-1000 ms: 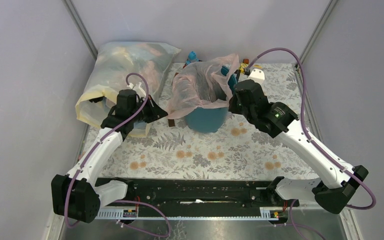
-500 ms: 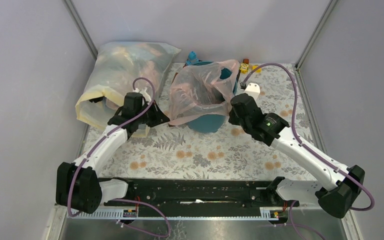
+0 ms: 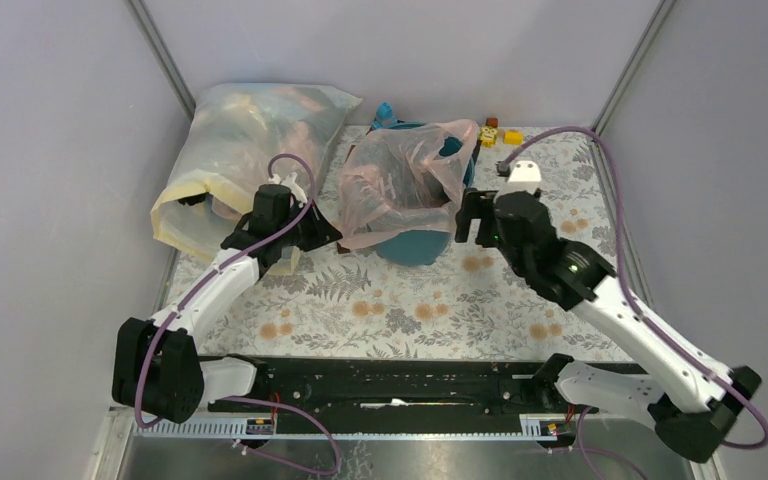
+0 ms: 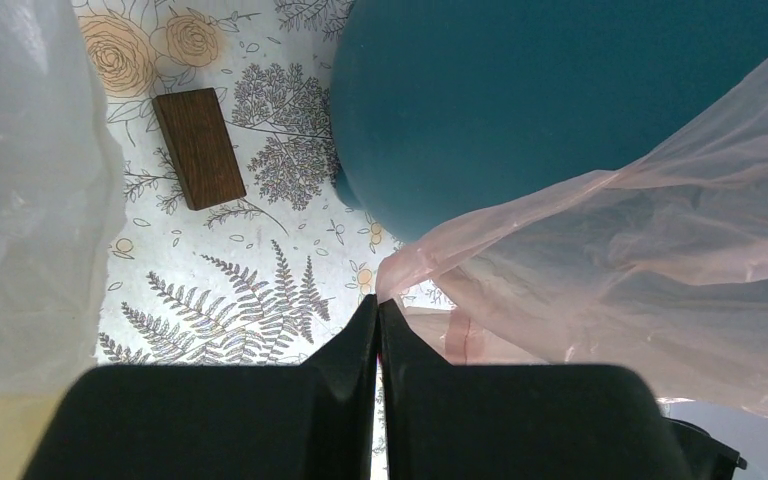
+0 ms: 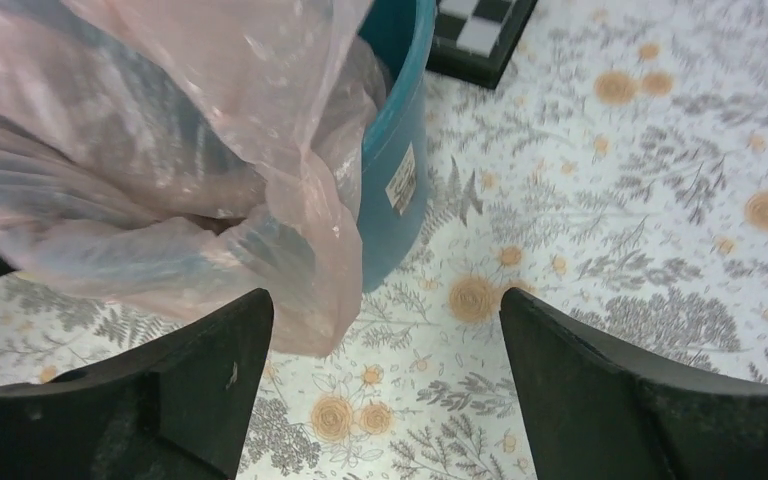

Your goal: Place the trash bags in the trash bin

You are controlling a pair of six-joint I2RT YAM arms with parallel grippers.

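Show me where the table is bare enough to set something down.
Free: the wide floral strip of table between both arm bases and the teal bin; also the right side, between bin and wall, past the open right gripper. Crowded: the left, where sack, wooden block, left gripper and pink bag meet.

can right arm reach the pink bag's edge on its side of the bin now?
Probably yes: the right gripper has its fingers open, and the pink bag hangs over the bin just ahead of them, nothing in between.

Plain lilac-grey walls (image 3: 50, 150), slanted metal corner posts (image 3: 165, 60), floral-patterned tablecloth (image 3: 400, 310) under even light.
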